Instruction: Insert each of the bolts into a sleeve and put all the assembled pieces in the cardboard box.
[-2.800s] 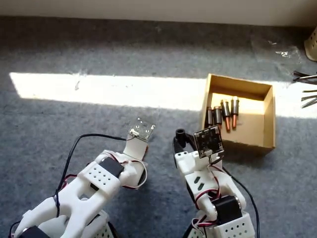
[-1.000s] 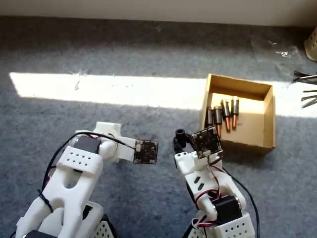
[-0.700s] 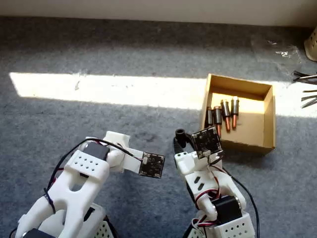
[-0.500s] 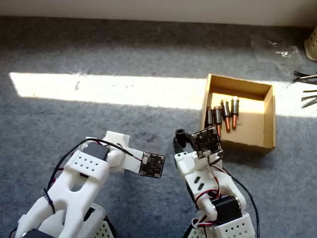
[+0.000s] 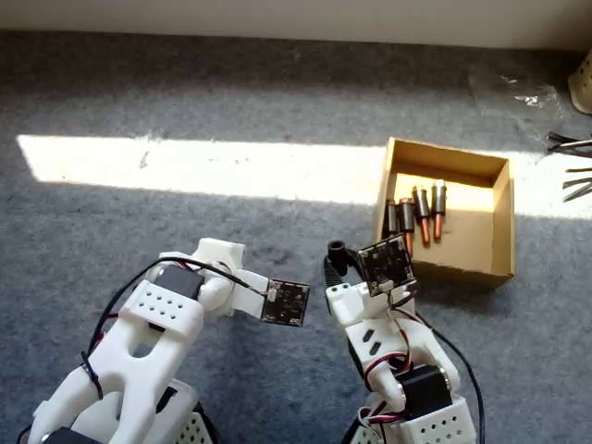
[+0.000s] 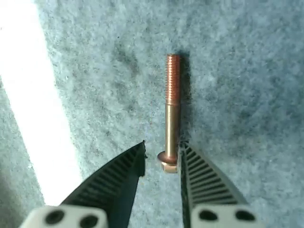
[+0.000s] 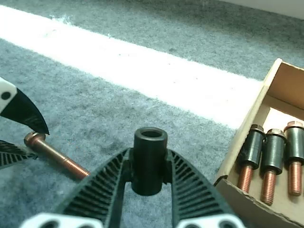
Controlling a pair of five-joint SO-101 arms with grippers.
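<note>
A copper bolt (image 6: 171, 109) lies flat on the grey carpet. My left gripper (image 6: 162, 149) is open and low over it, with the bolt's head between the two fingertips. My right gripper (image 7: 149, 156) is shut on a black sleeve (image 7: 150, 159), held upright with its bore facing up well above the carpet. From the right wrist view the bolt (image 7: 57, 154) lies close beside the sleeve, its head between the other arm's fingers (image 7: 19, 114). The cardboard box (image 5: 499, 222) holds several assembled pieces (image 5: 416, 213). In the high view the sleeve (image 5: 336, 250) shows left of the box.
A sunlit strip (image 5: 185, 166) crosses the carpet behind both arms. Dark tools (image 5: 569, 166) and a clear plastic bag (image 5: 518, 92) lie at the far right. The left arm's wrist board (image 5: 285, 302) hangs close to the right arm (image 5: 388, 264).
The left arm has swung its wrist toward the right arm, settling over the bolt. The right arm has stayed still with the sleeve.
</note>
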